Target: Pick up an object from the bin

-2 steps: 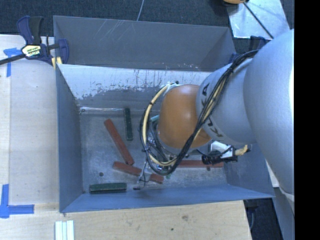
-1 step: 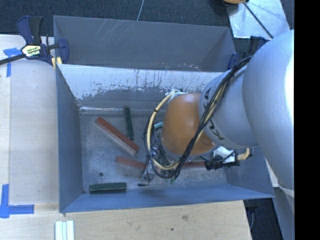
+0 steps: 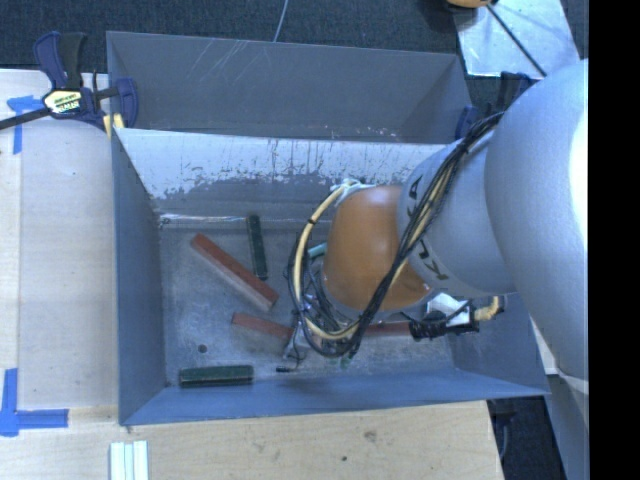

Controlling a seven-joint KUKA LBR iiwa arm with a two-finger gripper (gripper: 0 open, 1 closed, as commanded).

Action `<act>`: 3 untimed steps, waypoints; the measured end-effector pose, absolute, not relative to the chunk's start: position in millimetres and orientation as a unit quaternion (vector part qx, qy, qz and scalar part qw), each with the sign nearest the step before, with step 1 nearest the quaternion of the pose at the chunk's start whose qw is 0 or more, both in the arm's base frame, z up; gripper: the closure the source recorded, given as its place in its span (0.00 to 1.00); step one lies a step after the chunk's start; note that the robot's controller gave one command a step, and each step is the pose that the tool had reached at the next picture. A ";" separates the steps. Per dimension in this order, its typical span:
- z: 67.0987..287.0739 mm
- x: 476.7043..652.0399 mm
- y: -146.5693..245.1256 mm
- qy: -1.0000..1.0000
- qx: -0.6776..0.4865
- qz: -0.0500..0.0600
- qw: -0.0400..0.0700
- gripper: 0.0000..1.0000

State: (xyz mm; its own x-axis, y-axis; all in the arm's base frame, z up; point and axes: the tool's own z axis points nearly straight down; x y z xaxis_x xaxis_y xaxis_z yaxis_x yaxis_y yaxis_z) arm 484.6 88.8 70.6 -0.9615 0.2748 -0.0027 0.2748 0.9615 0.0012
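You've got the grey bin [image 3: 138, 268] with the arm [image 3: 520, 198] and its orange cover [image 3: 365, 248] blocking the right half of the floor. The gripper [image 3: 294, 353] is low at the front centre, buried in cable loops, so I can't tell if it's released or clenched. Its tip is at the right end of a short brown stick [image 3: 258, 323]; contact unclear. Left of it are a long reddish stick [image 3: 233, 268], a dark green bar [image 3: 216, 375] by the front wall and a thin green stick [image 3: 258, 246].
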 end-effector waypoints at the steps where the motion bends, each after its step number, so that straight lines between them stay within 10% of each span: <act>1: 73.4 484.1 88.7 0.990 0.139 0.000 0.001 1.00; 3: 89.3 483.2 88.1 0.990 0.139 -0.001 -0.002 1.00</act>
